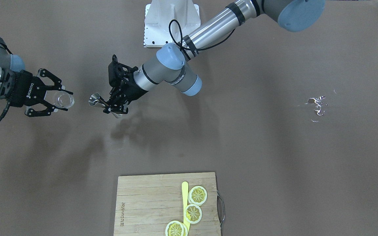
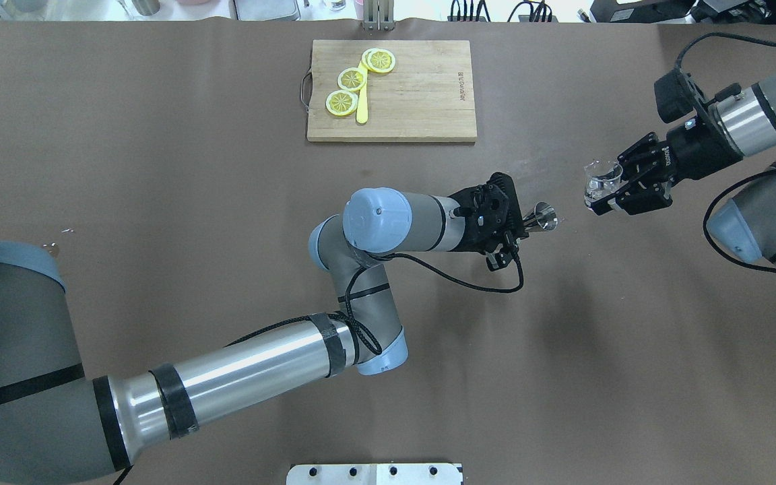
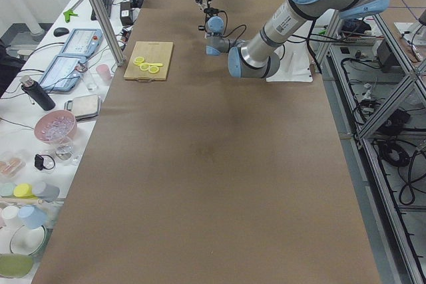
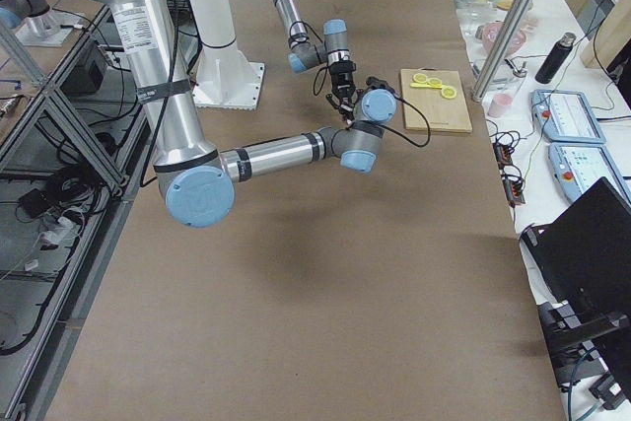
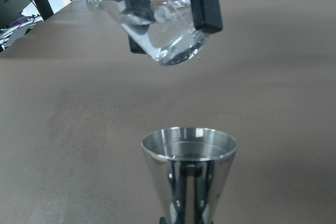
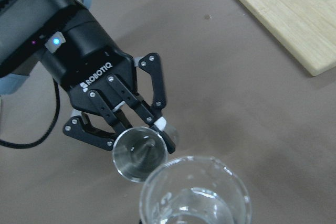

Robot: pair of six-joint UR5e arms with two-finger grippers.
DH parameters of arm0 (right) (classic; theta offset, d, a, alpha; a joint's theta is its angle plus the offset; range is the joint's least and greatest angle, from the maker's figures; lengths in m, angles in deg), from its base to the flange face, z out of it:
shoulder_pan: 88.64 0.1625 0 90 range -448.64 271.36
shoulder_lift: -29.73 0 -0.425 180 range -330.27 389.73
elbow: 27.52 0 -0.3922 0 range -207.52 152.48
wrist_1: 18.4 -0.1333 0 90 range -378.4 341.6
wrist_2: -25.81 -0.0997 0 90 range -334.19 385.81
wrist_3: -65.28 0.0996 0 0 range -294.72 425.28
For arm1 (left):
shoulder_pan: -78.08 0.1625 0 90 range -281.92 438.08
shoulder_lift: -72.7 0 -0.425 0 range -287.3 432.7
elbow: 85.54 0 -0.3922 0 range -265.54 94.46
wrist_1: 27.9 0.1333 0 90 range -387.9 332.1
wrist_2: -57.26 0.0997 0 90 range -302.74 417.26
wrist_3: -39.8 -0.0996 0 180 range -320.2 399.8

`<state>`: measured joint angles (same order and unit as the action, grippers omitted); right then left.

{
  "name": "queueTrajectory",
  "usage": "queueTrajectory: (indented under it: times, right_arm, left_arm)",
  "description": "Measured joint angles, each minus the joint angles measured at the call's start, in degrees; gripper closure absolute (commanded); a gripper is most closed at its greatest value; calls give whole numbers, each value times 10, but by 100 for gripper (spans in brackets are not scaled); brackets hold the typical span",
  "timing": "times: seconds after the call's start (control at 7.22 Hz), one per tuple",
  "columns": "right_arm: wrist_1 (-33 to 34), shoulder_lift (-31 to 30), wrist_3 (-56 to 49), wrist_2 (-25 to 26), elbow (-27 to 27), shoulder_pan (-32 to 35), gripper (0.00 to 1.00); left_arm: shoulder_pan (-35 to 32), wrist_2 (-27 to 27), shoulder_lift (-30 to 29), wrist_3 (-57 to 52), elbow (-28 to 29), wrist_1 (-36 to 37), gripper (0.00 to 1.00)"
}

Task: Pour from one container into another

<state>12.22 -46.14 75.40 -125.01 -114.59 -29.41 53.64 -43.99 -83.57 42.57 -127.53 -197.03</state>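
In the left wrist view the bottom edge cuts off the lower half of the steel jigger (image 5: 189,166) and the left gripper (image 6: 137,139) holding it, and the glass beaker (image 5: 163,35) runs past the top edge. The right wrist view loses the beaker's base and the right gripper (image 1: 64,101) below its bottom edge. Both side views show the grippers too small to read.

ROBOTIQ marks the left claw (image 6: 137,137) and the right claw (image 1: 65,101).

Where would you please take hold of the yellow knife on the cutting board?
Best grip the yellow knife by its bare end nearest the robot, from above, jaws across its narrow width: it lies flat on the cutting board, and lemon slices crowd the rest.
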Motion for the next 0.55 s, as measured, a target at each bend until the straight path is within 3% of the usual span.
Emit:
queueTrajectory:
  times: [0.42,0.55]
  right_arm:
    - [23,-18,-87,114,-17,-1,100]
    - [72,-23,-133,151,-47,-6,100]
  left_arm:
    - [0,0,0,0,0,0,100]
    - [0,0,0,0,0,0,100]
